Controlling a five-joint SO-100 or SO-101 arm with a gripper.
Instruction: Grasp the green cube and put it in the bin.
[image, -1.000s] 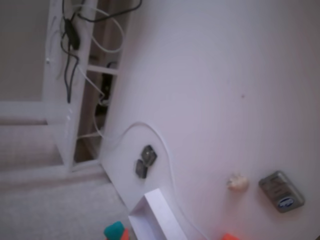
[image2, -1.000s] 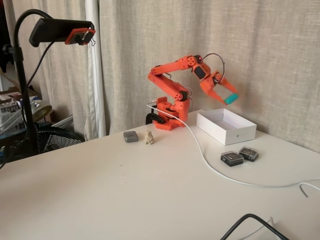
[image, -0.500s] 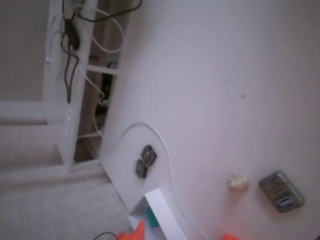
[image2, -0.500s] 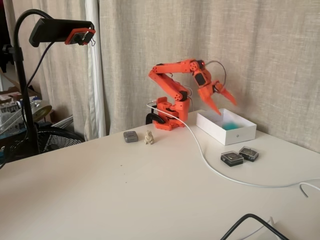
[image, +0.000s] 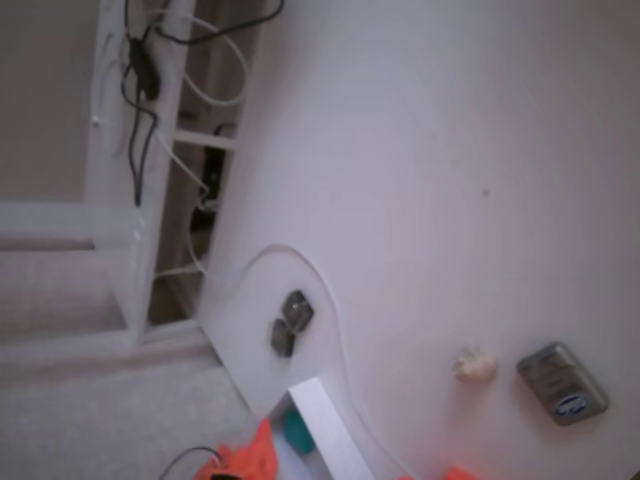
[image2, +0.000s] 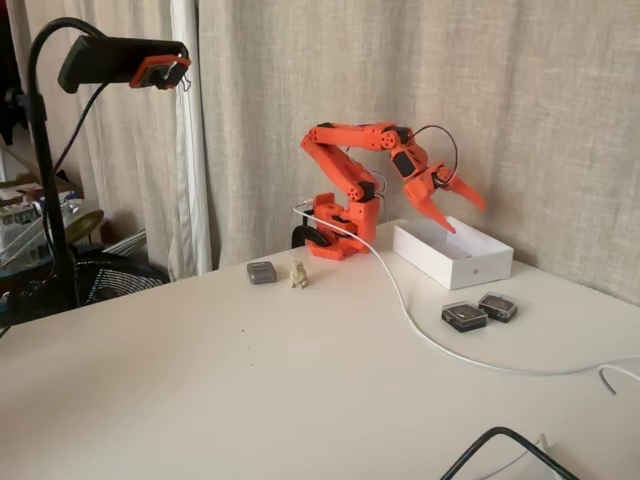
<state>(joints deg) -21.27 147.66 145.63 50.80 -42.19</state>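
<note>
Risk, left to right: white cable (image2: 420, 325) trails mid-frame near bin (image2: 470, 262); arm swinging low might snag it or nudge thin wall, shifting bin. Gripper (image2: 468, 213) centre-right, jaws spread, empty, above bin. Green cube (image: 296, 430) lies inside bin, bottom of frame, below jaws, apart.

One fixed view is soft and out of focus throughout: the white table (image: 430, 180) reads as a washed-out, pinkish field with little contrast, and the two dark pieces (image: 290, 322) and the grey tin (image: 562, 382) have smeared edges. The other fixed view is sharper, evenly lit by diffuse daylight through the curtain (image2: 420, 90). Shadows on its table (image2: 250, 380) are faint. No glare noted.
</note>
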